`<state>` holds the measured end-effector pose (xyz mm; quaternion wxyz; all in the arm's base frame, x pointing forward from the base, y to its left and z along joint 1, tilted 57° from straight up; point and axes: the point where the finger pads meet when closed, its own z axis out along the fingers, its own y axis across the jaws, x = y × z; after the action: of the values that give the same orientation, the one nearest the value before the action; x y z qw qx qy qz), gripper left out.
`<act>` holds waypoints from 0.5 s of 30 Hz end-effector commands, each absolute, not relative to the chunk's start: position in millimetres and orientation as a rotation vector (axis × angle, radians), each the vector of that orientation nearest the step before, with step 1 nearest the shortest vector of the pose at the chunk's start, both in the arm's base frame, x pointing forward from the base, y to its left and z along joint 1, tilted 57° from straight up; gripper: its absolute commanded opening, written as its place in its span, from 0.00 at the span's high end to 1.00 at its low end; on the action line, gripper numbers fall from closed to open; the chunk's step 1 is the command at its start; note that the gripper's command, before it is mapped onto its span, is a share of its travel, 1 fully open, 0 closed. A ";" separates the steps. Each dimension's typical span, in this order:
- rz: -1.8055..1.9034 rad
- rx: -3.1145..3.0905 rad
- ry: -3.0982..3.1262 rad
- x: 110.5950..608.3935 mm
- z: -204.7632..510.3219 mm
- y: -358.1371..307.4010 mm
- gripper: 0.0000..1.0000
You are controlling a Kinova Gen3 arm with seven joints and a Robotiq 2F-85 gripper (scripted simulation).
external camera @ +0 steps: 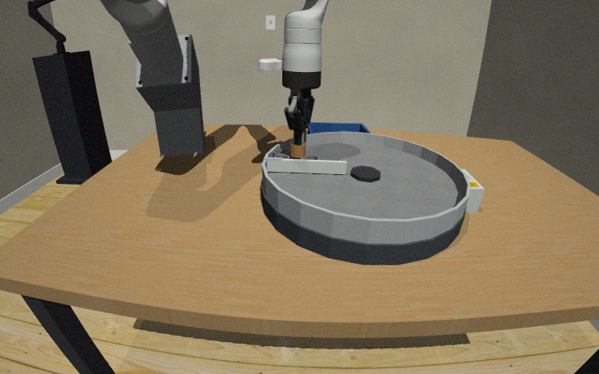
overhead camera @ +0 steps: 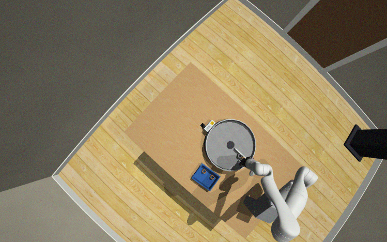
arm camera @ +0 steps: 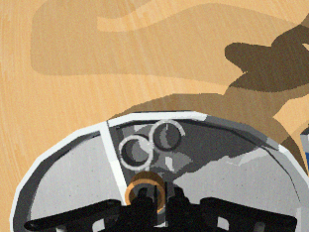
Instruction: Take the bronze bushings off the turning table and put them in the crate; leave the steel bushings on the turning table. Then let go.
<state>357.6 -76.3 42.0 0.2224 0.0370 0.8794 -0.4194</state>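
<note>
The grey turning table [external camera: 361, 185] stands on the wooden table top, with a white bar [external camera: 308, 165] running from its hub to its rim. My gripper [external camera: 297, 139] is shut on a bronze bushing [external camera: 297, 149] and holds it a little above the tray floor, next to the bar. In the wrist view the bronze bushing [arm camera: 146, 190] sits between my fingertips. Two steel bushings [arm camera: 137, 151] [arm camera: 166, 136] stand side by side on the tray beyond it, near the rim. The blue crate [overhead camera: 205, 177] lies beside the turning table and holds two bronze bushings [overhead camera: 203, 171] [overhead camera: 212, 178].
A small white box with a yellow label [external camera: 473, 189] sits against the turning table's rim. A dark pedestal [external camera: 173, 97] carries the arm's base. A black column [external camera: 70, 116] stands at the table's far left corner.
</note>
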 end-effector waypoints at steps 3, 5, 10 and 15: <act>-1.154 0.099 2.428 355.9 45.5 -70.2 1.00; -1.154 0.099 2.428 355.9 45.5 -70.2 1.00; -1.154 0.099 2.428 355.9 45.5 -70.2 1.00; -1.154 0.099 2.428 355.9 45.5 -70.2 1.00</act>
<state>355.8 -70.8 45.4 0.2232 0.0364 0.8796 -0.4186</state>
